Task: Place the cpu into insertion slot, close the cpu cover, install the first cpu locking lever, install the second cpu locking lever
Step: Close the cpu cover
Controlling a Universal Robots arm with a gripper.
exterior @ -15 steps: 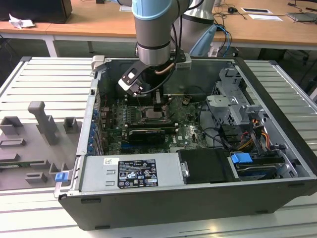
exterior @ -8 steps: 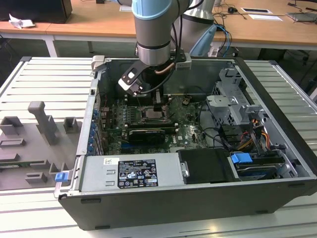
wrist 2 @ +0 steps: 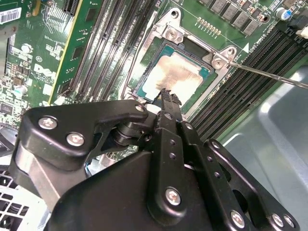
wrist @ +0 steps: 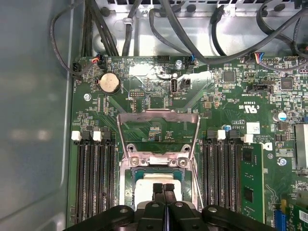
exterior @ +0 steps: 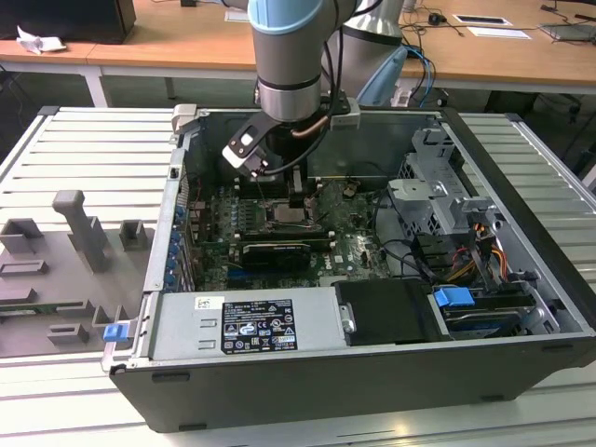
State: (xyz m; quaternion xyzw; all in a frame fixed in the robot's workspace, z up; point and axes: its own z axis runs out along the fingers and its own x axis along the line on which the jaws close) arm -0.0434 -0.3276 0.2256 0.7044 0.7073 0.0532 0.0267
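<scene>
Already the chip point(wrist: 144, 182) lay seated in the socket point(wrist 2: 195, 48), its silvery top facing up and a thin green edge showing round it. The claw point(wrist: 163, 186) hung directly over it with its two black fingers pressed together, nothing visible between them. In both wrist views the joined fingertips point(wrist 2: 167, 94) stood over the chip point(wrist 2: 178, 77), near its middle. Whether they touched the metal top could not be told.

The cover point(wrist: 159, 116) stood swung open on its hinge, on the far side of the socket from the claw. Green board showed through its square window. In the second wrist view a thin metal rod point(wrist 2: 269, 77) ran out from a screw at one corner of the socket frame, across the long black memory slots point(wrist 2: 240, 82). More memory slots point(wrist: 94, 173) flanked the socket on both sides in the first wrist view, and a round battery point(wrist: 109, 83) sat on the board beyond the open cover.

In the exterior view the arm point(exterior: 289, 47) came down from the top centre of the frame into the open computer case point(exterior: 307, 391), and the claw point(exterior: 296, 197) sat just above the socket, a little left of centre. The case lay on a slatted metal table point(exterior: 74, 140), with grey blocks point(exterior: 84, 233) at the exterior view's left.
</scene>
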